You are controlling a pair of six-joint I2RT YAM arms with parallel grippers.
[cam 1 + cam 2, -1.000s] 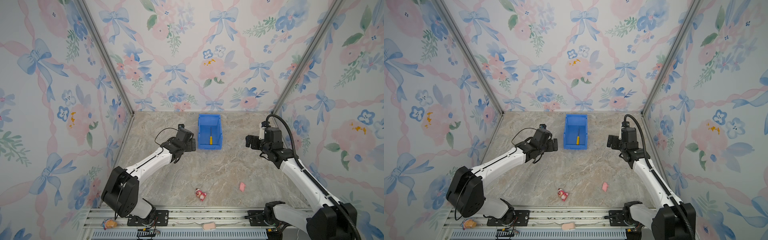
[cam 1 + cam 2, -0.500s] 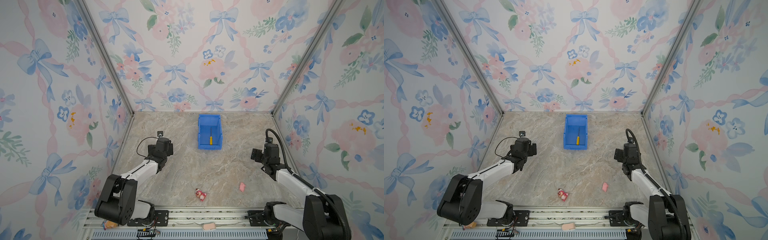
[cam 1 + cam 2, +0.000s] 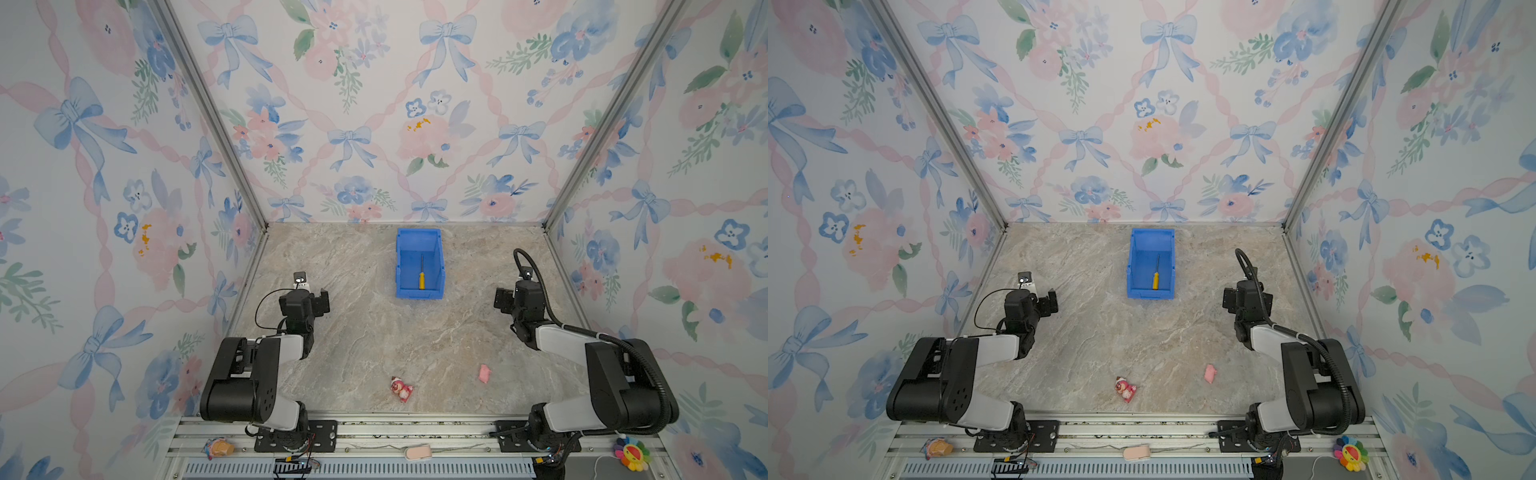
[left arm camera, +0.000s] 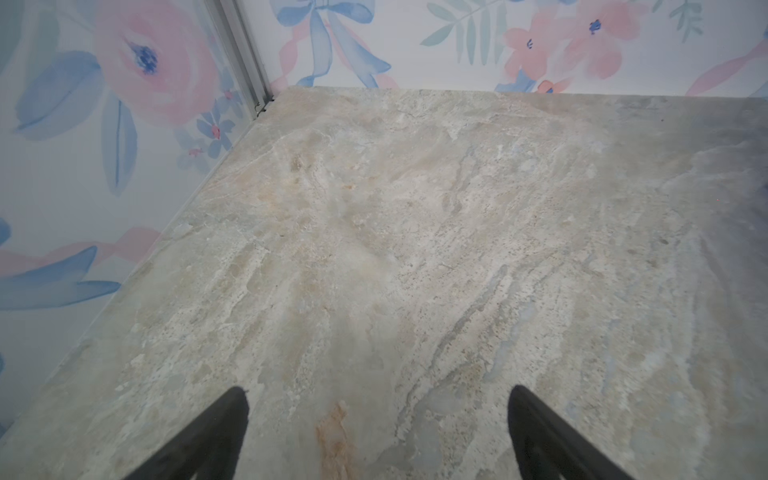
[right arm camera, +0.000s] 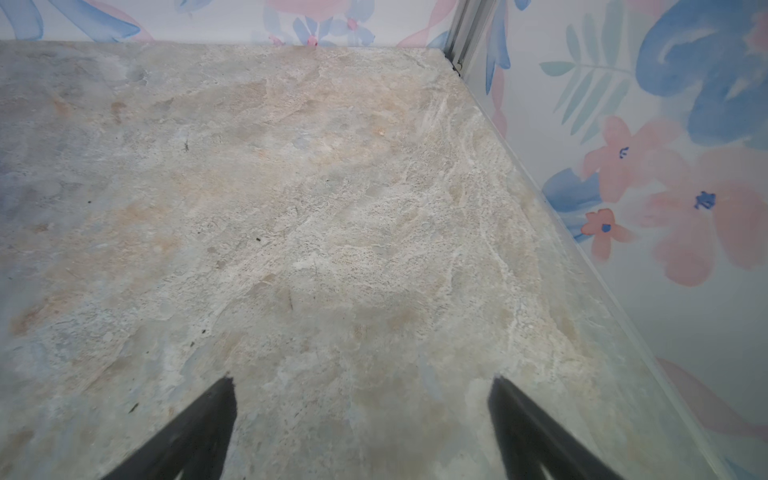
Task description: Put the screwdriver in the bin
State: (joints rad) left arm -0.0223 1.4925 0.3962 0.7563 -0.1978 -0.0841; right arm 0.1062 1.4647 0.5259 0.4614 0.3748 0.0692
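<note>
The blue bin (image 3: pixel 419 239) (image 3: pixel 1151 239) stands near the back of the marble table in both top views. The screwdriver (image 3: pixel 422 279) (image 3: pixel 1155 280) lies flat inside it, yellow handle toward the low front wall. My left gripper (image 3: pixel 306 297) (image 3: pixel 1036 297) is down-left of the bin, well apart from it. It is open, with only bare tabletop between its fingers in the left wrist view (image 4: pixel 376 392). My right gripper (image 3: pixel 521 291) (image 3: pixel 1246 291) sits down-right of the bin, also open and empty in the right wrist view (image 5: pixel 361 382). Neither wrist view shows the bin.
A small pink toy figure (image 3: pixel 401 388) and a pink scrap (image 3: pixel 484 373) lie near the table's front edge. Flowered walls close in the left, back and right sides. Both arm bases stand on the metal rail (image 3: pixel 374 432) at the front.
Both arms have pulled back from beside the bin toward the front and folded up. The screwdriver has stayed in the bin.
</note>
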